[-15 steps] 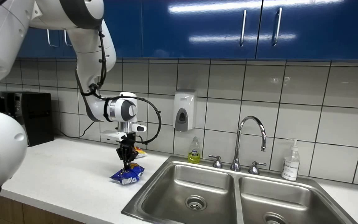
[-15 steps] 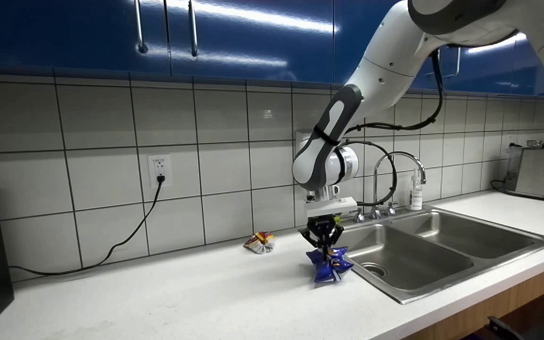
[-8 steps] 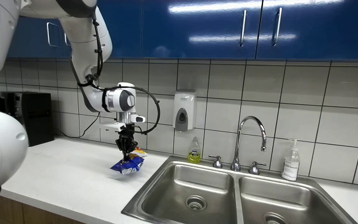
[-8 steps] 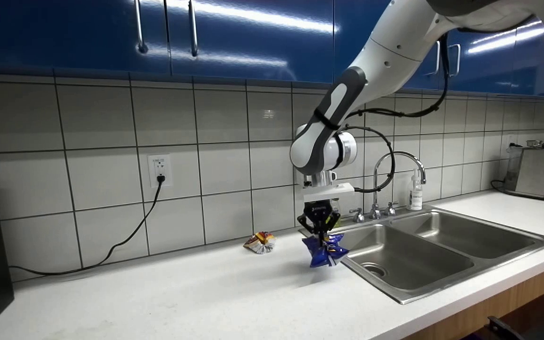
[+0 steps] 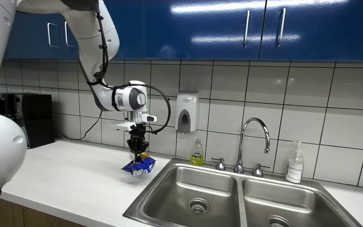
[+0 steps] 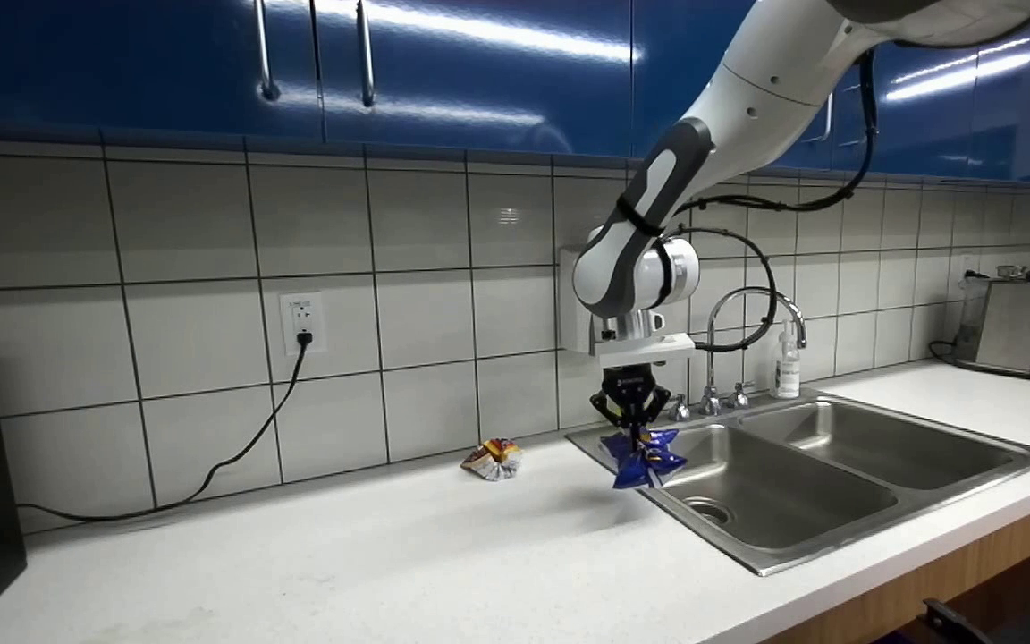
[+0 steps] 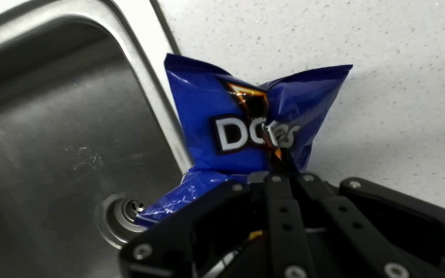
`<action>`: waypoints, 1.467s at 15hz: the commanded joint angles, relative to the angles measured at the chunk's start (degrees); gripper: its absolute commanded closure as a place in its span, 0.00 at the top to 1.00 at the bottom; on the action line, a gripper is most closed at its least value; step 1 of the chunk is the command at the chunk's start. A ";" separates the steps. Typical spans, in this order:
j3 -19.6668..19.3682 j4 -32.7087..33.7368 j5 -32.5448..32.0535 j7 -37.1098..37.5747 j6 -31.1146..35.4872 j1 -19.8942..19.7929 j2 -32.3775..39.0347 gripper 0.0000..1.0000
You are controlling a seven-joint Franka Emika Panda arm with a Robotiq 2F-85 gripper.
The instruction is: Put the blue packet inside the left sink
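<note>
- The end effector (image 6: 635, 440) points straight down and pinches the blue snack bag (image 7: 242, 154) near its middle, creasing it so that its corners flare outward.
- The bag hangs in the air, its shadow falling on the surface (image 5: 74, 173); white letters beginning "DO" show in the wrist view.
- It is just beside the left sink (image 5: 165, 205); in the wrist view a corner overlaps the steel rim and the edge of the drain (image 7: 120, 220).
- Directly above, the wrist (image 5: 137, 99) stands upright, a black cable (image 5: 168, 99) looping out from it.
- The white-and-grey Panda arm (image 6: 756, 89) reaches down to that wrist, sloping in from the upper right in an exterior view.
- The surface is a white speckled countertop; a crumpled orange, yellow and silver wrapper (image 6: 493, 459) lies on it near the wall.
- The left sink and the right sink (image 5: 282, 201) are joined steel basins; along their back stand a gooseneck faucet (image 5: 241, 142) between two lever handles (image 5: 220, 164), a dish-soap bottle (image 5: 197, 156) with yellow-green liquid, and a clear pump bottle (image 5: 295, 167).
- The tiled wall (image 5: 225, 116) carries a soap dispenser (image 5: 187, 110) and, in an exterior view, an outlet (image 6: 302, 313) with a black plug (image 6: 304, 339).
- Glossy blue cabinets (image 5: 206, 28) run above; a black box-shaped machine (image 5: 39, 119) stands on the surface.
</note>
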 commanded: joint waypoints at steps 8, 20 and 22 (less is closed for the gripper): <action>-6.39 -0.37 0.80 -1.60 0.19 -10.07 0.62 0.00; -9.68 6.95 2.61 -3.43 9.41 -16.40 16.90 0.00; -9.78 9.05 3.05 -3.60 10.52 -16.82 20.20 0.00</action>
